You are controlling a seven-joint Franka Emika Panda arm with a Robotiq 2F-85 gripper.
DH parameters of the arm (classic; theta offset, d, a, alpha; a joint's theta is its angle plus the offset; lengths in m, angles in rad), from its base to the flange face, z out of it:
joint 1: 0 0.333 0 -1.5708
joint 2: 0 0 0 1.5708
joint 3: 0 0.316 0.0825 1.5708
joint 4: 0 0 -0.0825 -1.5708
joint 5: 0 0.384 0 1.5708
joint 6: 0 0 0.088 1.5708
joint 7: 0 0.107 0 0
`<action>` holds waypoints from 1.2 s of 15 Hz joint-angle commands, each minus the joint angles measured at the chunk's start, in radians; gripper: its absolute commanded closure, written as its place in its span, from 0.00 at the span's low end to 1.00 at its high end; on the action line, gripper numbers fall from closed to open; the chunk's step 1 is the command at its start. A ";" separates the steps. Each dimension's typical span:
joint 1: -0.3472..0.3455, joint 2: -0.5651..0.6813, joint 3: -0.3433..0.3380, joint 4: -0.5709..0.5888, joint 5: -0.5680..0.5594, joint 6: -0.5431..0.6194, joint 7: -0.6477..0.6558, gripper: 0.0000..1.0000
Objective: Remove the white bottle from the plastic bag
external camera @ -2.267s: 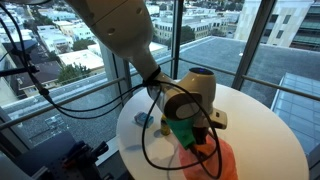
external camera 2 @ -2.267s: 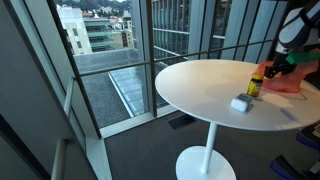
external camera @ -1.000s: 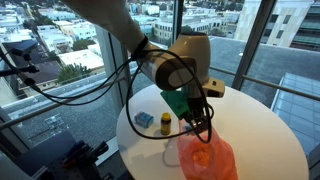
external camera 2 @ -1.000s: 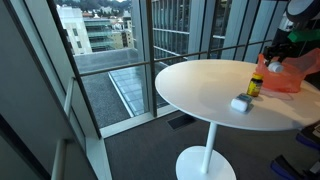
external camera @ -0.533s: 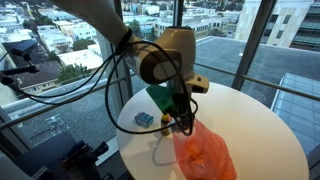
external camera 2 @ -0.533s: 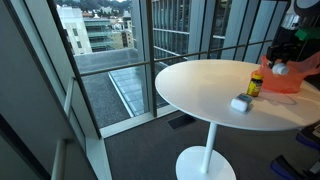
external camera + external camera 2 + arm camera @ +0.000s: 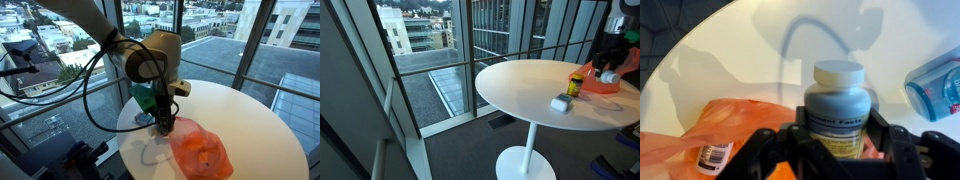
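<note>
My gripper is shut on the white bottle, a pale bottle with a white cap and a printed label, held on its side between both fingers. The orange plastic bag lies slumped on the white round table just behind and beside the bottle. In an exterior view the gripper is over the table at the bag's near end. In the other exterior view the gripper holds the bottle over the bag.
A small yellow bottle with a yellow cap stands on the table next to the bag. A small blue-and-white container lies close to the gripper and also shows in an exterior view. Glass walls surround the table.
The gripper has risen higher above the table, carrying the white bottle. The bag, lifted earlier, has dropped and lies flat.
</note>
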 commanded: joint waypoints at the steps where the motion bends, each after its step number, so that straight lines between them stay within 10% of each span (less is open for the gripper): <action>1: 0.000 -0.062 0.011 -0.052 -0.017 -0.053 -0.013 0.64; 18: 0.025 -0.015 0.071 -0.064 0.068 -0.004 -0.108 0.64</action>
